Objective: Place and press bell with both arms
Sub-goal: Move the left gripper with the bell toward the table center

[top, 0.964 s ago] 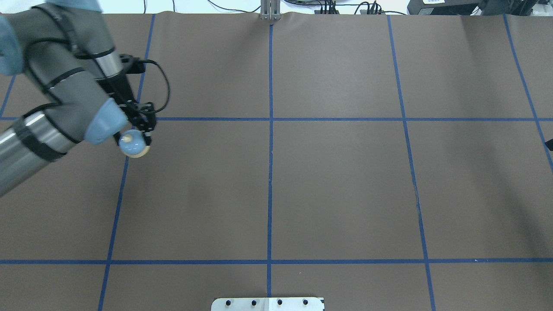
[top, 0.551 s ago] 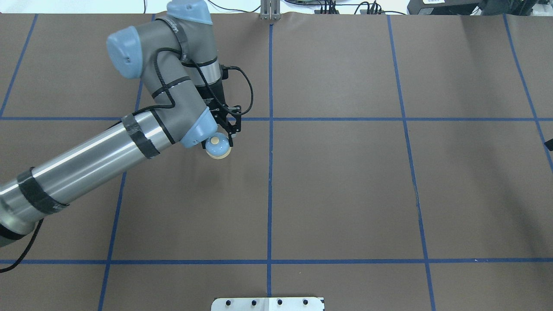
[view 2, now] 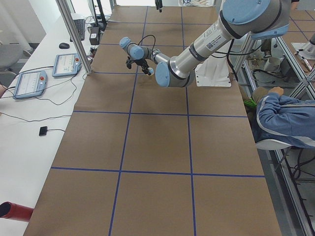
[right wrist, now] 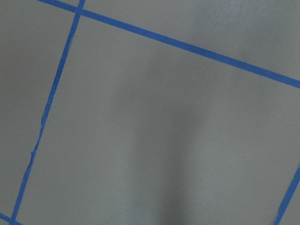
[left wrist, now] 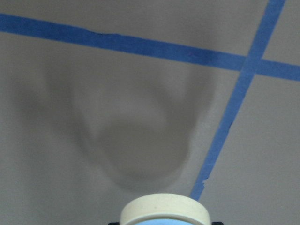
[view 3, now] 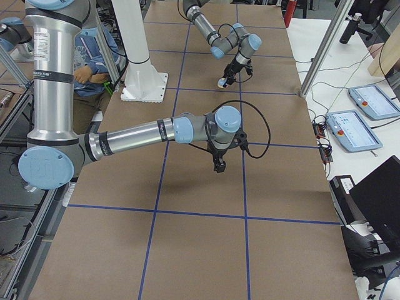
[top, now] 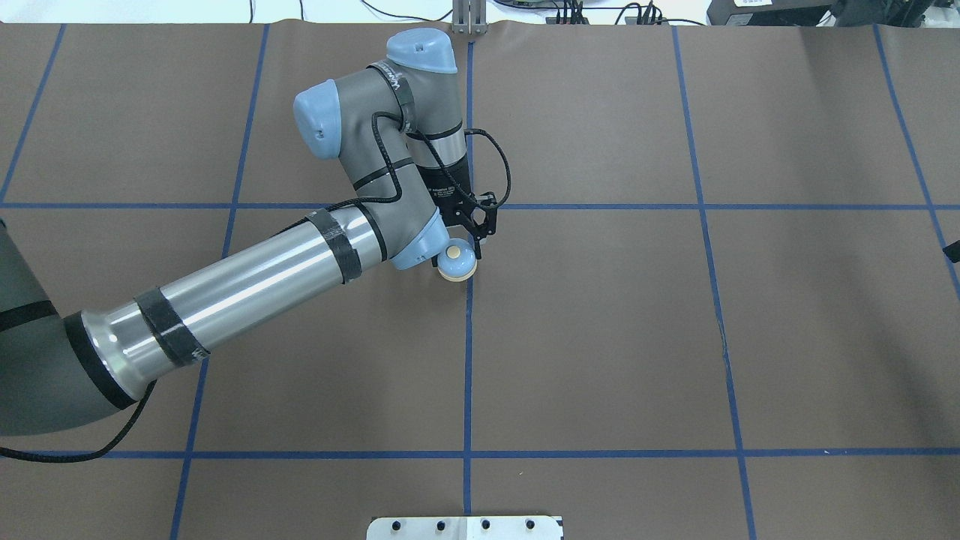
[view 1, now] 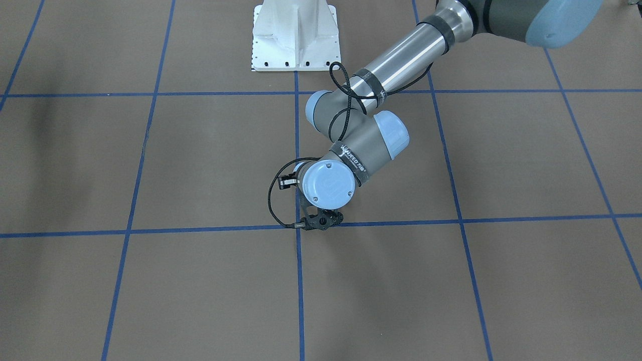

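Left arm (view 1: 401,52) from upper right, wrist over blue tape crossing (view 1: 298,230), white pedestal (view 1: 295,35) behind

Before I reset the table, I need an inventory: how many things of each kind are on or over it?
1 bell
2 robot arms: left arm, right arm
1 white pedestal
Total: 4

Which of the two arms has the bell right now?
The left arm, the one reaching over the middle of the table: the bell hangs at its tip. The right arm shows nothing at its tip.
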Motion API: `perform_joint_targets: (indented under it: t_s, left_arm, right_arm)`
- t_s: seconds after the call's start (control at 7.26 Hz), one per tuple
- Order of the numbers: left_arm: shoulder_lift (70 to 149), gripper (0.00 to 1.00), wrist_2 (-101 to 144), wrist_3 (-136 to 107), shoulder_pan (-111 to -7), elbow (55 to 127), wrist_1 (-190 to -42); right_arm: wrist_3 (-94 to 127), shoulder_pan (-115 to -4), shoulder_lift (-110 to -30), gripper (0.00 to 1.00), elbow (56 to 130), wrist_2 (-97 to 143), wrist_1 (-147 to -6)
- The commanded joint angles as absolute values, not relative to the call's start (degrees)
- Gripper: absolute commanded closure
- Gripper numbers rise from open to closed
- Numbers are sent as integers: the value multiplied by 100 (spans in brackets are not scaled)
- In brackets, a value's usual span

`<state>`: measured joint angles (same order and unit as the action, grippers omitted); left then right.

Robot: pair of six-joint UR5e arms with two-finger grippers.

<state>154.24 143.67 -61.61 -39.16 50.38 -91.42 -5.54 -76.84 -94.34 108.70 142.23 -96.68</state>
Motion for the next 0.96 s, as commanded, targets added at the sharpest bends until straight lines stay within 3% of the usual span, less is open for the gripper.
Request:
perform_joint_targets:
  t_s: [0.0, 0.28, 0.55, 0.83]
  left_arm:
    - [15504, 96, 14344, -6442, -3824, 4975, -9228]
    - [15495, 82, 14326, -6442, -3779, 4852, -9359]
    - [15486, 81, 14326, -6442, -3779, 4825, -9369]
    - [15486, 69, 14248, -6442, -3753, 4825, -9482]
  right_arm:
    - [-554, -7664, -9422, 0, 10811, 14221, -9668]
    - [-554, -7664, -9413, 0, 10784, 14203, -9668]
    - [-554, -7664, -9413, 0, 10775, 14203, -9668]
    - [-554, -7655, -9413, 0, 10749, 14212, -9668]
